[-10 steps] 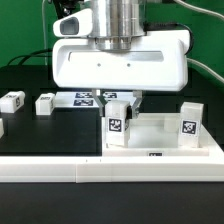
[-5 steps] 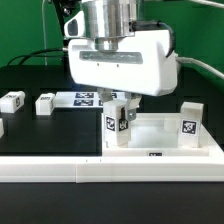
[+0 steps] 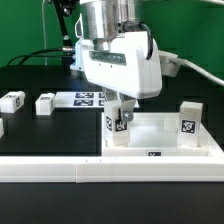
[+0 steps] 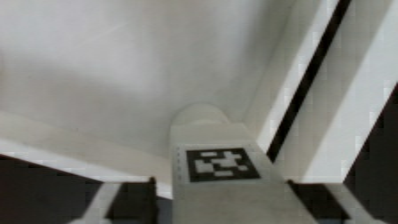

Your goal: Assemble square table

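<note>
Our gripper [image 3: 120,112] has its jaws pinching a white table leg [image 3: 117,132], which stands upright in a corner socket of the square table [image 3: 160,138]. The leg's labels are black-and-white tags [image 4: 219,163]. A second leg [image 3: 188,122] stands at the corner toward the exterior view's right. The outer loose leg [image 3: 12,100] and inner loose leg [image 3: 45,103] lie well apart, toward the exterior view's left.

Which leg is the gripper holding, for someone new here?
Find the square table, the white slab at the exterior view's right. The leg stands upright on its near corner toward that view's left. Only this one sits in the gripper.
</note>
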You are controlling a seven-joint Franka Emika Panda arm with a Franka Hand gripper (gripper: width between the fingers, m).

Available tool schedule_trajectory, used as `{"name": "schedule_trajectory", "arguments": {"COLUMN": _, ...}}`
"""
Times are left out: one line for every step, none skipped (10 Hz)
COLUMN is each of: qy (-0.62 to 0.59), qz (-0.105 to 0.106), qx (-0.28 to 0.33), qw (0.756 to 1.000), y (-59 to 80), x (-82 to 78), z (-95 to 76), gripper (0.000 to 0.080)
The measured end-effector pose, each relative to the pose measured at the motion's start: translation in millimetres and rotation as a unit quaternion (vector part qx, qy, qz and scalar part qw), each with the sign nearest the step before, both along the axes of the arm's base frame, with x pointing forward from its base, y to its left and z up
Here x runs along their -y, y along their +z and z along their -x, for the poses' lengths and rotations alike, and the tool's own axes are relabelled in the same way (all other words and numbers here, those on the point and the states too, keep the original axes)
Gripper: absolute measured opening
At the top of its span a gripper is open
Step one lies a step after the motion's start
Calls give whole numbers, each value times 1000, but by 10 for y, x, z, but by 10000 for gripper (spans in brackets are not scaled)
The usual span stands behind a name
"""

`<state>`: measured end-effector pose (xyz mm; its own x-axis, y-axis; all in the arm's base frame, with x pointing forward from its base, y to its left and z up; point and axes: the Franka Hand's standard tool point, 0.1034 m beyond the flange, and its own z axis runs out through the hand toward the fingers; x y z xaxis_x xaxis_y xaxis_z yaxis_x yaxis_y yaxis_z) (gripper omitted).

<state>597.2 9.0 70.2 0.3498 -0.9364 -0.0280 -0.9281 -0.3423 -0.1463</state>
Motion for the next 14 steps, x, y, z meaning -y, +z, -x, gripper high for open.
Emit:
{"name": "schedule_trajectory", "arguments": {"qy": 18, "qz": 2, "qx": 1, "qw": 1000, "y": 0, "x": 0, "z": 0, "gripper": 471}}
{"name": "schedule_trajectory", "arguments": {"qy": 57, "qz": 7, "qx": 4, "qw": 998, "y": 1, "x": -1, "z": 0, "gripper": 587}}
{"name": "schedule_trajectory", "arguments": {"qy": 83, "qz": 11, "qx": 6, "qw": 996, "y": 1, "x": -6, "z": -1, "gripper": 587}}
{"name": "schedule_trajectory", "arguments": {"qy": 136, "qz": 18, "qx": 10, "qw": 990, "y": 5, "x": -10, "z": -6, "gripper": 637}}
{"name": "schedule_trajectory", "arguments": {"qy": 192, "qz": 25, "qx": 15, "qw": 981, "y": 8, "x": -19, "z": -11, "gripper": 646}}
{"name": "schedule_trajectory", "arguments": {"qy": 250, "qz": 32, "qx": 19, "qw": 967, "y": 4, "x": -9, "z": -11, "gripper": 646}}
{"name": "schedule_trajectory", "arguments": {"qy": 308, "qz": 40, "qx": 22, "qw": 950, "y": 0, "x": 22, "z": -14, "gripper": 646}}
{"name": "schedule_trajectory", "arguments": {"qy": 350, "qz": 44, "qx": 23, "qw": 935, "y": 2, "x": 22, "z": -16, "gripper": 649}}
{"name": "schedule_trajectory", "arguments": {"qy": 388, "qz": 49, "qx": 25, "qw": 920, "y": 2, "x": 18, "z": -16, "gripper": 649}}
{"name": "schedule_trajectory", "arguments": {"qy": 426, "qz": 55, "qx": 26, "qw": 903, "y": 1, "x": 8, "z": -16, "gripper": 649}}
{"name": "schedule_trajectory", "arguments": {"qy": 455, "qz": 59, "qx": 25, "qw": 888, "y": 1, "x": -18, "z": -14, "gripper": 649}}
{"name": "schedule_trajectory", "arguments": {"qy": 476, "qz": 61, "qx": 24, "qw": 877, "y": 13, "x": -53, "z": -23, "gripper": 649}}
{"name": "schedule_trajectory", "arguments": {"qy": 512, "qz": 68, "qx": 24, "qw": 856, "y": 15, "x": -54, "z": -27, "gripper": 649}}
{"name": "schedule_trajectory", "arguments": {"qy": 541, "qz": 74, "qx": 24, "qw": 838, "y": 14, "x": -46, "z": -28, "gripper": 649}}
